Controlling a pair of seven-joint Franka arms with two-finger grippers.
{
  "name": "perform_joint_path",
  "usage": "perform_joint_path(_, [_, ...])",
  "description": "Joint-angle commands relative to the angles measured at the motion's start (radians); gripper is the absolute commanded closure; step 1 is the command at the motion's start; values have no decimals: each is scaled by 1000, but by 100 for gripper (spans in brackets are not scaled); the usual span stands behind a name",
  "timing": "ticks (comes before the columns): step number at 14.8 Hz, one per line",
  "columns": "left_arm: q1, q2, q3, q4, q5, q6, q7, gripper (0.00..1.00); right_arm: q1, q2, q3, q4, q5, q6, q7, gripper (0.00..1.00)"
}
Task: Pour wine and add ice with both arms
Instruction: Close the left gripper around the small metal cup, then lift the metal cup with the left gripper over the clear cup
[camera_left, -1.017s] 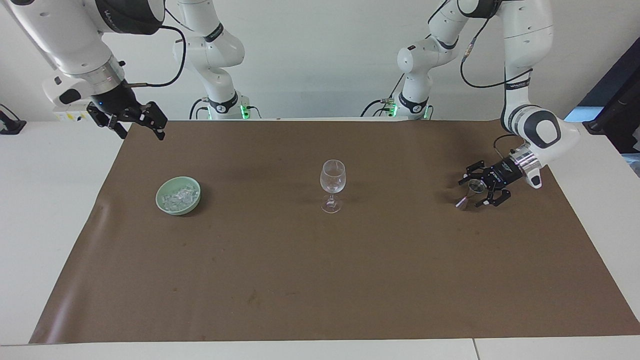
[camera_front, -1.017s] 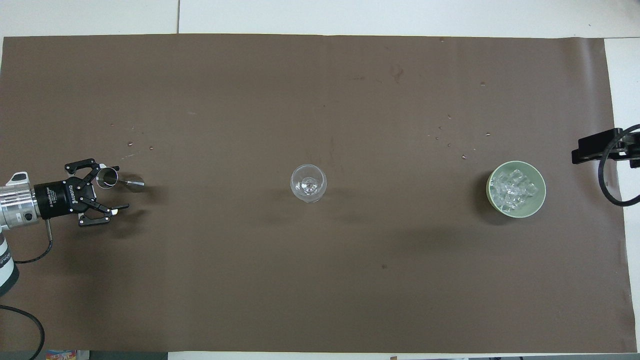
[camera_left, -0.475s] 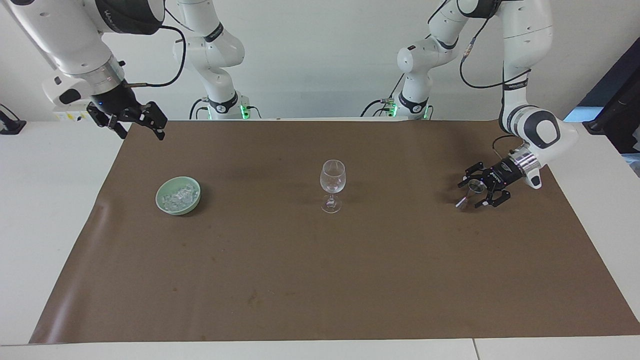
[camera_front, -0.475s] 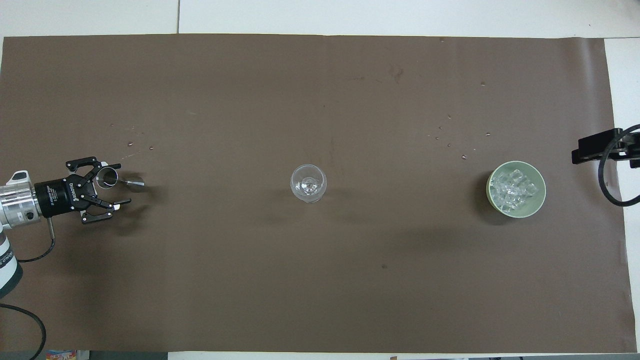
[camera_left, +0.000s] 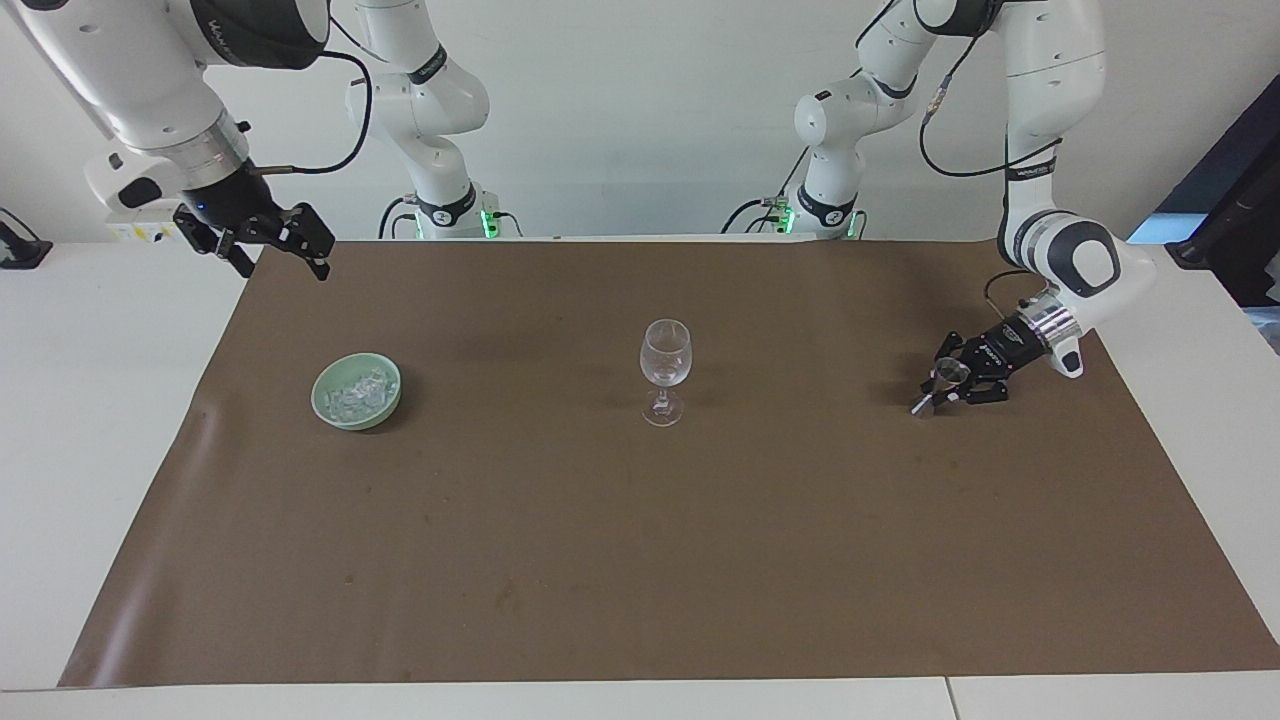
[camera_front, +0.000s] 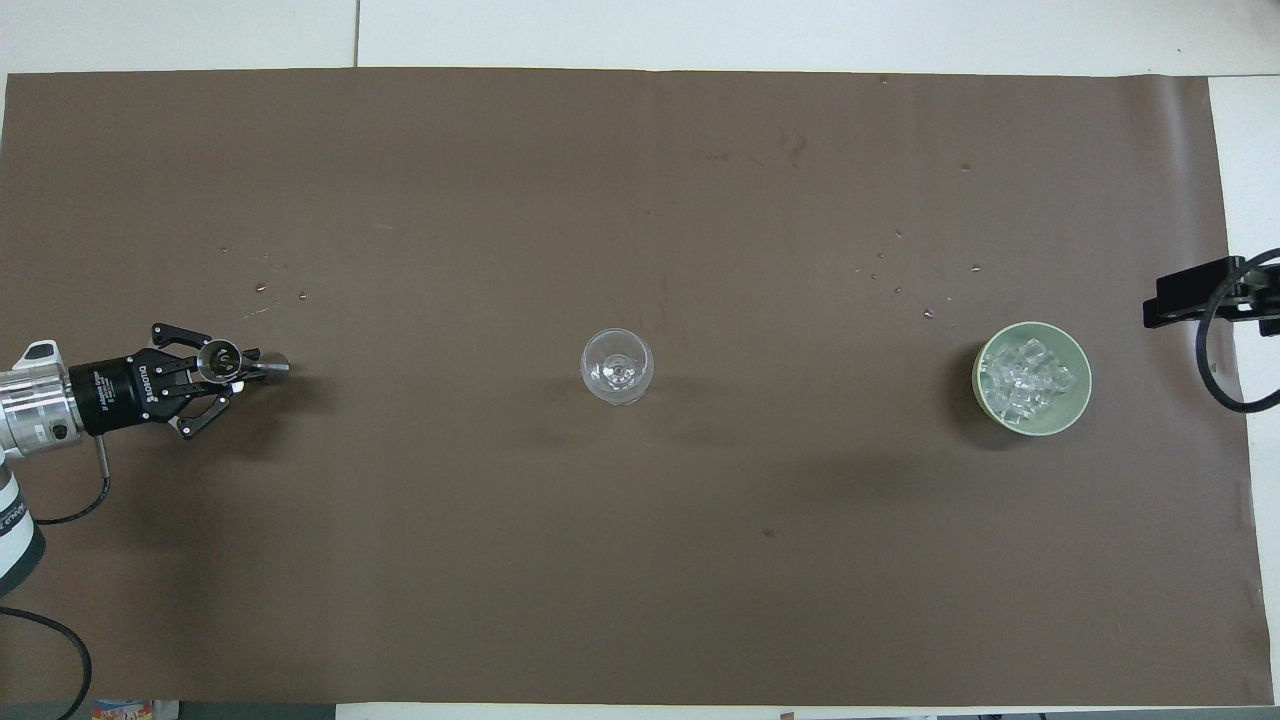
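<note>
Gripping a small metal cup (camera_left: 945, 378), the left gripper (camera_left: 950, 385) half hides it.

One wine glass (camera_left: 665, 366) stands near the middle of the brown mat (camera_left: 640, 560). One pale green bowl (camera_left: 356, 391) sits toward the right arm's end of the mat; it holds many small clear pieces of ice (camera_left: 358, 391), too heaped to count exactly. One small metal measuring cup (camera_left: 944, 378) is toward the left arm's end. Two robot arms are present, each with one gripper: left gripper (camera_left: 952, 386), right gripper (camera_left: 272, 247). One mat covers one white table (camera_left: 90, 400).
</note>
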Motion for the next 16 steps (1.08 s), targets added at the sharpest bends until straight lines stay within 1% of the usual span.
perform_joint_path(1, [-2,-20,2,-30,-21,15,11,100,-12,-15,5,-16,13,8,-16,0])
perform_joint_path(4, [24,-38,13,8,-15,-83,-71,100,-12,-15,5,-16,15,8,-16,0])
perform_joint_path(5, [34,-46,13,22,-9,-97,-104,100,-12,-15,5,-16,13,8,-16,0])
perform_joint_path(7, [15,-82,11,21,-7,-106,-122,100,-12,-15,5,-16,13,8,-16,0])
perform_joint_path(8, [-2,-109,11,15,-7,-108,-162,100,-12,-16,5,-16,15,8,-16,0])
perform_joint_path(11, [-80,-184,11,13,-6,-112,-286,100,-12,-15,5,-16,13,8,-16,0])
perform_joint_path(12, [-123,-208,11,9,-6,-114,-323,100,-12,-16,5,-16,15,8,-16,0])
perform_joint_path(14, [-185,-238,8,5,-6,-98,-356,100,-12,-15,5,-16,13,8,-16,0])
perform_joint_path(15, [-232,-250,8,5,-7,-88,-374,100,-12,-15,5,-16,15,8,-16,0])
perform_joint_path(16, [-272,-262,8,5,-7,-57,-406,100,-12,-15,5,-16,13,8,-16,0])
